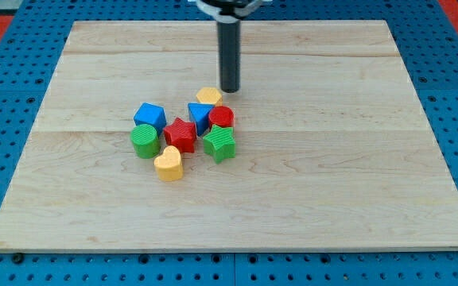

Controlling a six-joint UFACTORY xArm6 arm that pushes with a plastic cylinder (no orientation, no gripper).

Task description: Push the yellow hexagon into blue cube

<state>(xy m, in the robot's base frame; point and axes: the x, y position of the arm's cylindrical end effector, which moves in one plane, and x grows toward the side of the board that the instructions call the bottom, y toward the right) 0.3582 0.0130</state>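
Note:
The yellow hexagon point(208, 96) lies near the board's middle, at the top of a cluster of blocks. The blue cube point(149, 116) sits to its lower left, at the cluster's left side, apart from the hexagon. My tip point(229, 90) stands just to the right of the yellow hexagon, slightly above it in the view, very close to it or touching. A blue triangle-like block point(199, 116) lies directly below the hexagon, between it and the rest of the cluster.
In the cluster are a red cylinder point(222, 117), a red star-like block point(180, 134), a green cylinder point(144, 141), a green star-like block point(220, 144) and a yellow heart point(168, 164). The wooden board point(356, 183) lies on a blue pegboard.

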